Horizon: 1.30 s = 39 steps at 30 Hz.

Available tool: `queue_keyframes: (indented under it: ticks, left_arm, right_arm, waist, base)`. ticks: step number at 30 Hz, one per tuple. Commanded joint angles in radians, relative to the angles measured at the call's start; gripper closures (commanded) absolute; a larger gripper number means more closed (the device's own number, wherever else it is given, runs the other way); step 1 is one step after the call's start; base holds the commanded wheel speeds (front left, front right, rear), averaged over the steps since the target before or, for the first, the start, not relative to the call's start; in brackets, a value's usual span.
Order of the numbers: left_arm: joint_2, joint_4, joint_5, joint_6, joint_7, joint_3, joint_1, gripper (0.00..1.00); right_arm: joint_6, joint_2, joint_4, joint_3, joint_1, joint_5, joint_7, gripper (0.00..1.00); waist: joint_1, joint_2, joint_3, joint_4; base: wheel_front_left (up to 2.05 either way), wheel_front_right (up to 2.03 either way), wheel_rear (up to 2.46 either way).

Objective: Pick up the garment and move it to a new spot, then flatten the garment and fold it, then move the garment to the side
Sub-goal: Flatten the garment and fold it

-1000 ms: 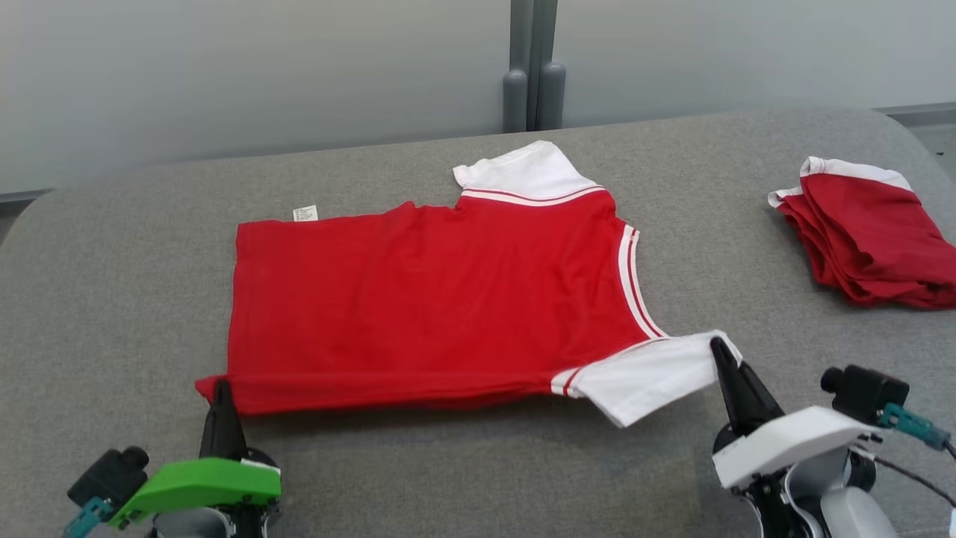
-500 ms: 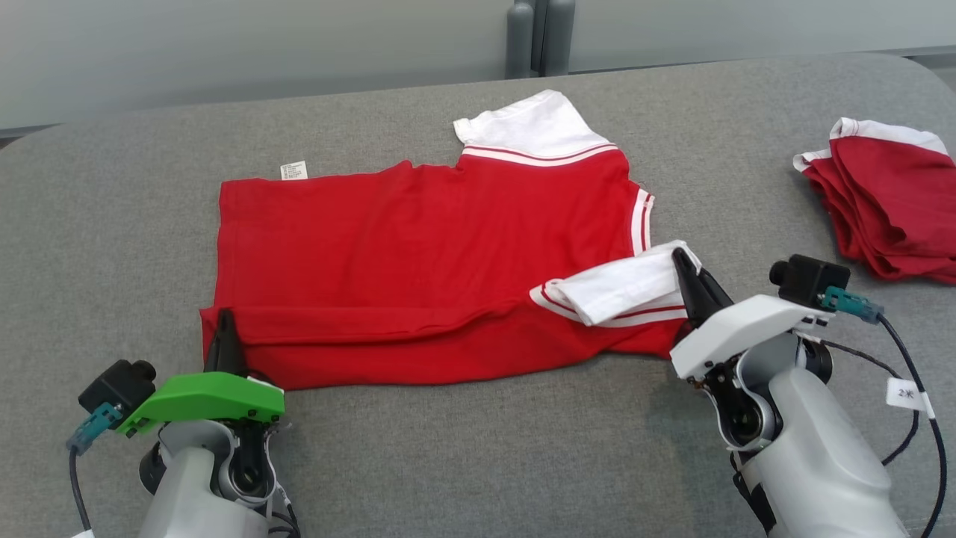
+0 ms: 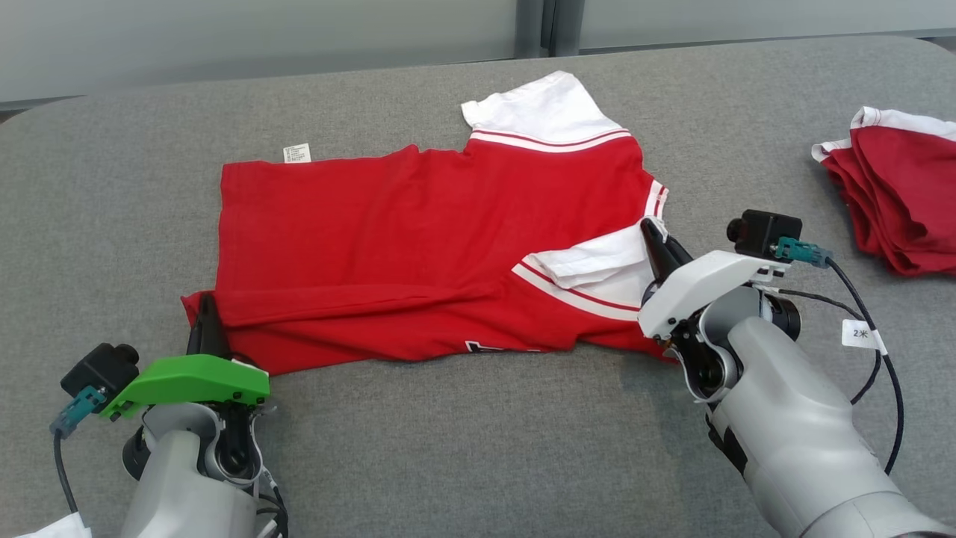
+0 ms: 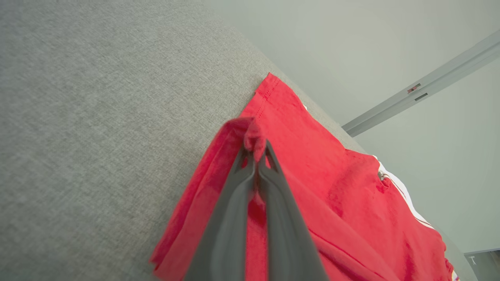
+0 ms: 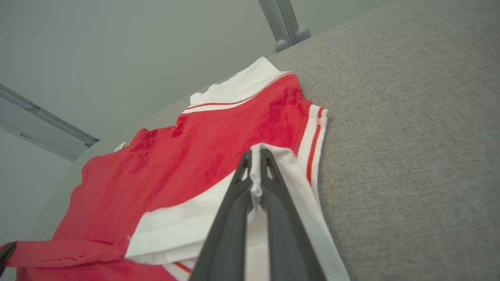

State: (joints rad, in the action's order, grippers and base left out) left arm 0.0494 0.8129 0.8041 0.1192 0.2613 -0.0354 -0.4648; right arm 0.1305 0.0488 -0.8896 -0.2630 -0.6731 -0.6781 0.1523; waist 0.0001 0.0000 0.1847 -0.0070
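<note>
Lying spread across the middle of the grey padded surface, the red garment has its near edge raised and doubled over toward 12 o'clock, as my head camera sees it. My left gripper, at the garment's 8 o'clock corner, has both dark fingers pressed together on a bunched pinch of red hem; the left wrist camera shows the cloth squeezed between the tips. My right gripper, at the garment's 3 o'clock edge, is clamped on the rim of the white near sleeve, which lies drawn over the red body with its red-striped band showing below. The other white sleeve rests flat at the garment's 1 o'clock, and a small white label pokes out at the 11 o'clock corner. Farther out toward 3 o'clock, well apart, a stack of folded red-and-white garments sits on the same surface. A pale wall runs behind at 12 o'clock.
</note>
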Motion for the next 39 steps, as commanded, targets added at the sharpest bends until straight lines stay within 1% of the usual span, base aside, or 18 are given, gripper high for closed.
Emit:
queue_keyframes:
  ticks: [1, 3, 4, 5, 6, 7, 11, 15, 20, 23, 28, 30, 34, 39]
  left_arm:
    - [0.003, 0.004, -0.007, 0.003, 0.004, -0.001, -0.017, 1.0]
    - [0.003, 0.011, -0.012, 0.006, 0.005, 0.012, -0.024, 1.0]
    - [0.003, 0.018, -0.005, 0.005, 0.005, 0.018, -0.026, 0.88]
    - [0.003, 0.022, -0.004, 0.006, 0.005, 0.027, -0.029, 0.65]
    - [0.003, 0.025, -0.009, 0.007, 0.005, 0.034, -0.032, 0.35]
    - [0.003, 0.026, -0.012, 0.008, 0.005, 0.04, -0.035, 0.0]
    - [0.003, 0.021, -0.042, 0.009, 0.005, 0.054, -0.037, 0.0]
    - [0.003, 0.001, -0.054, 0.011, 0.004, 0.06, -0.032, 0.0]
    - [0.003, -0.054, -0.057, 0.011, 0.004, 0.062, -0.018, 0.0]
    - [0.003, -0.09, -0.064, 0.012, 0.004, 0.061, 0.002, 0.0]
    - [0.004, -0.127, -0.077, 0.012, 0.004, 0.074, 0.057, 0.0]
    - [0.023, -0.125, -0.084, 0.01, -0.001, 0.081, 0.1, 0.0]
    - [0.037, -0.12, -0.087, -0.012, -0.036, 0.086, 0.156, 0.0]
    - [0.05, -0.116, -0.068, -0.046, -0.122, 0.089, 0.209, 0.0]
  right_arm:
    - [0.0, 0.003, -0.011, -0.006, -0.014, -0.01, 0.008, 1.0]
    - [0.0, 0.004, -0.052, -0.023, -0.038, -0.02, 0.024, 1.0]
    - [0.0, 0.003, -0.072, -0.031, -0.051, -0.026, 0.031, 0.92]
    - [0.0, 0.003, -0.089, -0.039, -0.062, -0.032, 0.038, 0.7]
    - [0.0, 0.003, -0.104, -0.047, -0.073, -0.035, 0.046, 0.39]
    - [0.0, 0.004, -0.117, -0.053, -0.083, -0.041, 0.056, 0.0]
    - [0.0, 0.003, -0.141, -0.08, -0.11, -0.076, 0.085, 0.0]
    - [0.0, 0.003, -0.138, -0.098, -0.128, -0.099, 0.106, 0.0]
    - [0.0, 0.004, -0.107, -0.081, -0.142, -0.087, 0.113, 0.0]
    - [0.0, 0.008, -0.053, -0.038, -0.127, -0.048, 0.113, 0.0]
    - [0.0, 0.016, 0.049, 0.026, -0.051, 0.035, 0.113, 0.0]
    - [0.0, 0.018, 0.121, 0.063, 0.015, 0.079, 0.113, 0.0]
    - [0.0, 0.02, 0.217, 0.107, 0.117, 0.123, 0.113, 0.0]
    - [0.0, 0.017, 0.336, 0.145, 0.249, 0.166, 0.113, 0.0]
  waist:
    - [-0.0001, 0.0, 0.001, 0.001]
    - [-0.0001, 0.0, 0.003, 0.003]
    - [-0.0001, 0.0, 0.004, 0.004]
    - [-0.0001, 0.0, 0.005, 0.005]
    - [-0.0001, 0.0, 0.005, 0.006]
    - [-0.0001, 0.0, 0.006, 0.007]
    - [-0.0001, 0.0, 0.006, 0.008]
    - [-0.0001, 0.0, 0.003, 0.007]
    - [-0.0001, 0.0, -0.004, 0.003]
    - [-0.0001, 0.0, -0.013, 0.001]
    - [-0.0001, 0.0, -0.04, 0.003]
    - [-0.0001, 0.0, -0.059, 0.005]
    - [-0.0001, 0.0, -0.08, 0.008]
    - [-0.0001, 0.0, -0.097, 0.003]
  base:
    - [0.0, 0.0, 0.0]
    - [0.0, 0.0, 0.0]
    - [0.0, 0.0, 0.0]
    - [0.0, 0.0, 0.0]
    - [0.0, 0.0, 0.0]
    - [0.0, 0.0, 0.0]
    - [0.0, 0.0, 0.0]
    - [0.0, 0.0, 0.0]
    - [0.0, 0.0, 0.0]
    - [0.0, 0.0, 0.0]
    - [0.0, 0.0, 0.0]
    - [0.0, 0.0, 0.0]
    - [0.0, 0.0, 0.0]
    - [0.0, 0.0, 0.0]
